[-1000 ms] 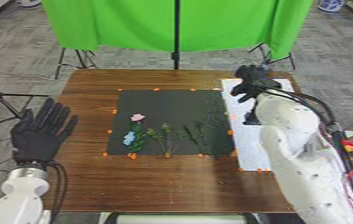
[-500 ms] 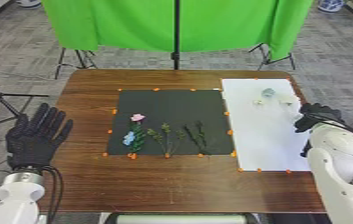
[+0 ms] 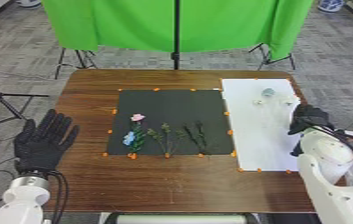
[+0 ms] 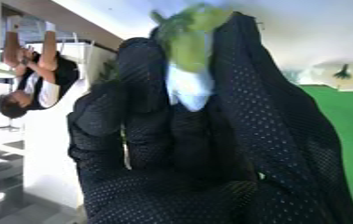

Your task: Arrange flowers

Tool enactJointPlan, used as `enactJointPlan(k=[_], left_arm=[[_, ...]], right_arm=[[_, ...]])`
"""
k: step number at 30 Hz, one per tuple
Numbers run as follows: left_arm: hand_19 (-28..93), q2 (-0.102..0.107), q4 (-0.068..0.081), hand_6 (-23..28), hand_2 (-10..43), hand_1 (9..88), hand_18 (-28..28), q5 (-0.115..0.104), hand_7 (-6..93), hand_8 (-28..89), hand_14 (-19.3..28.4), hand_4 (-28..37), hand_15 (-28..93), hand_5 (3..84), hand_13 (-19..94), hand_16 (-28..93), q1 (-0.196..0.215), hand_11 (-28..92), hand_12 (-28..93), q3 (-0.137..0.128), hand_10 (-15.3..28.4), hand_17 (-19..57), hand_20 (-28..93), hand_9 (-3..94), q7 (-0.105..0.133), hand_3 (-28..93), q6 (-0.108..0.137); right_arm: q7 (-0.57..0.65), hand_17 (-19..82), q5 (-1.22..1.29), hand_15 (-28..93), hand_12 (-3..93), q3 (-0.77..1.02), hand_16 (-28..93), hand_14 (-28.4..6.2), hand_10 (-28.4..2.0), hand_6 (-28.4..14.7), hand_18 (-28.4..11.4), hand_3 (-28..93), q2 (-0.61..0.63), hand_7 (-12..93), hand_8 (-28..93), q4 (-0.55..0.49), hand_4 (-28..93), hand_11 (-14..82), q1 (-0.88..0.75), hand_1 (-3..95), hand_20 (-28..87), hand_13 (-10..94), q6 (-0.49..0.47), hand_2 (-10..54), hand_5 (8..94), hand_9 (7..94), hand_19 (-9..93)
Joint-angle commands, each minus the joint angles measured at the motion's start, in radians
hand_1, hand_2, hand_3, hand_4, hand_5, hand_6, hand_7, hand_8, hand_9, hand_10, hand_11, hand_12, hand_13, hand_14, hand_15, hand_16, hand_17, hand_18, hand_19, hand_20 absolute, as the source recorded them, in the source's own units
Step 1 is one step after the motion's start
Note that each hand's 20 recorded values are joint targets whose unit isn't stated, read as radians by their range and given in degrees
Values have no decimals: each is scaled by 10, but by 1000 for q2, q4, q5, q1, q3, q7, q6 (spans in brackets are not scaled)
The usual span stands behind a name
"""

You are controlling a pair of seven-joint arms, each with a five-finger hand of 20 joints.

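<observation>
In the head view, my left hand (image 3: 41,145) lies at the left of the counter (image 3: 177,187), palm up, its fingers (image 3: 64,124) straight and spread. My right hand (image 3: 311,120) is over the right edge of the white sheet (image 3: 266,140). Past it, toward the sheet's far end, sit three small pale pieces (image 3: 267,92), near one another. The sheet lies between my right hand and the black mat (image 3: 168,107), which has orange tabs round its edges. On the mat are a pink flower (image 3: 138,117), a blue flower (image 3: 129,137) just below it, leafy green stems (image 3: 166,136) and darker stems (image 3: 195,137) beside them. Beyond the counter hangs a green curtain (image 3: 115,25), a black pole (image 3: 177,30) upright in front of it

In the right wrist view, my fingers (image 4: 143,67) and thumb close round a blurred green and white flower piece (image 4: 188,47). Off to its side is a pale, ragged thing with a green centre (image 4: 319,76), beside the curtain
</observation>
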Motion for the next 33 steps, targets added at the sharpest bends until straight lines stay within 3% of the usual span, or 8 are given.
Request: enactJointPlan(k=[1, 7, 12, 17, 23, 28, 31, 33], left_arm=[[416, -16, -5, 81, 132, 293, 163, -10, 180, -110, 157, -283, 459, 459, 319, -74, 29, 272, 121, -7, 151, -52, 172, 414, -9, 749, 12], [417, -17, -6, 81, 135, 292, 163, -11, 180, -110, 157, -283, 460, 461, 319, -75, 30, 272, 121, -12, 151, -52, 172, 415, -7, 749, 13], [417, -10, -5, 81, 136, 292, 163, -9, 180, -110, 158, -283, 460, 461, 319, -75, 26, 272, 121, -9, 151, -52, 172, 415, -10, 750, 12], [416, -8, -1, 81, 137, 291, 162, -9, 179, -110, 157, -283, 460, 461, 319, -76, 15, 271, 120, 3, 151, -51, 172, 415, -14, 751, 11], [415, 7, 11, 81, 137, 290, 160, -5, 178, -110, 154, -283, 456, 461, 317, -76, -14, 271, 119, 21, 152, -51, 172, 413, -22, 752, 7], [412, 15, 23, 79, 137, 288, 157, -2, 179, -111, 152, -283, 456, 462, 317, -76, -42, 273, 119, 39, 150, -49, 172, 412, -31, 754, 1], [410, 22, 23, 78, 137, 288, 156, 5, 182, -113, 151, -283, 456, 462, 317, -77, -42, 275, 118, 38, 149, -48, 173, 413, -33, 755, -5], [408, 28, 35, 78, 137, 288, 153, 11, 182, -113, 150, -283, 456, 462, 317, -77, -54, 276, 118, 42, 147, -47, 173, 413, -41, 754, -13]], right_arm=[[2, 350, 1, 528, 466, -3, 461, -73, -106, -4, -205, 620, 11, 345, 10, -42, -283, 151, -32, 681, 440, 681, 66, -95, 744, 831, 843], [8, 357, 154, 528, 474, -102, 466, -71, -104, -9, -210, 645, -1, 342, 15, -152, -283, 152, 58, 674, 445, 689, 154, -95, 754, 839, 846], [1, 361, 357, 526, 476, -206, 471, -69, -104, -11, -210, 653, -97, 337, 16, -192, -283, 151, 169, 671, 447, 691, 172, -95, 760, 842, 848], [-90, 362, 358, 526, 478, -345, 474, -69, -104, -13, -211, 662, -236, 336, 20, -132, -283, 151, 262, 669, 449, 692, 138, -95, 761, 843, 852], [-168, 362, 268, 525, 484, -465, 478, -72, -109, -16, -202, 666, -358, 337, 23, -60, -283, 152, 259, 668, 446, 689, 100, -95, 760, 841, 845], [-218, 363, 161, 524, 488, -527, 480, -73, -111, -21, -199, 674, -413, 342, 25, -11, -283, 154, 240, 665, 444, 689, 73, -95, 760, 840, 840], [-247, 363, 111, 524, 490, -569, 481, -74, -114, -23, -199, 678, -420, 347, 26, 19, -283, 155, 240, 664, 443, 689, 84, -95, 760, 839, 838], [-266, 364, 103, 524, 491, -585, 482, -74, -116, -25, -198, 684, -436, 350, 25, 59, -283, 157, 251, 662, 442, 688, 89, -95, 762, 839, 837]])
